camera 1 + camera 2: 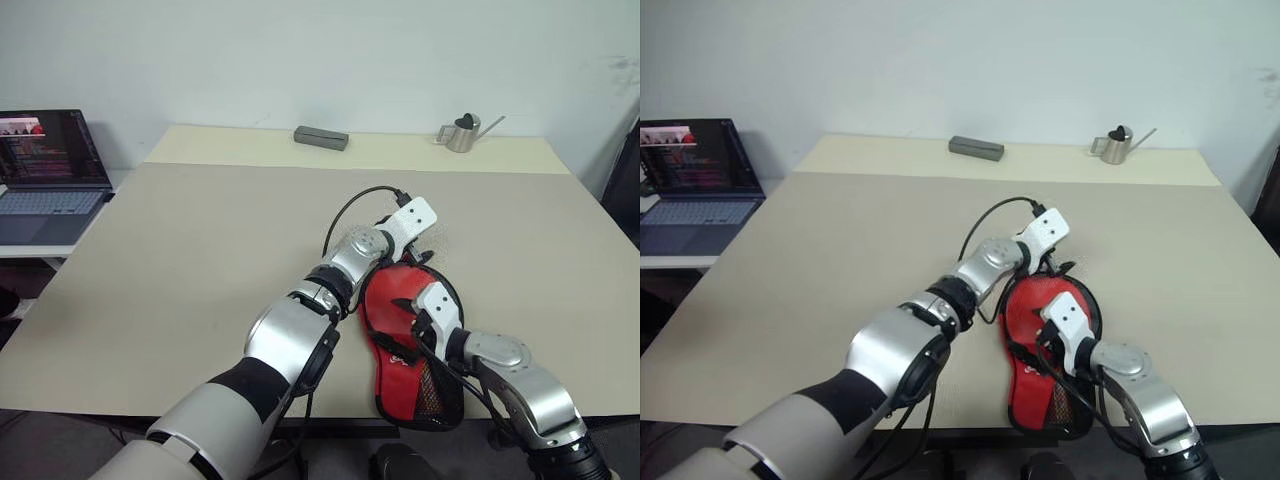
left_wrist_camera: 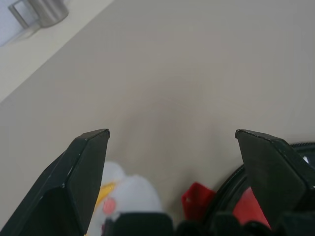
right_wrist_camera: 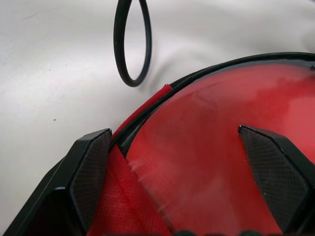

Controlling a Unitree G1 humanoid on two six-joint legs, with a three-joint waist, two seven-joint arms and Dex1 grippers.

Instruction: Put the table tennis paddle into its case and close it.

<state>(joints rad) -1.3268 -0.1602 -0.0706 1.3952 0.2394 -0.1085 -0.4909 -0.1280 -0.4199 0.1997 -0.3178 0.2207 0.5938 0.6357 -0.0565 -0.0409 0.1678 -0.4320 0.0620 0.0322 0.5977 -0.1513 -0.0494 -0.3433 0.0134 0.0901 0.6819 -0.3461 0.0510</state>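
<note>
Now both grippers, left gripper and right gripper, gape empty; press the case flat, then zip.

Open table left of case

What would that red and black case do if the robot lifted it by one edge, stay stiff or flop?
The case would probably sag: it looks like thin fabric with a mesh pocket. It likely won't roll, since it lies flat on the table. The smooth red face inside might feel slippery.
</note>
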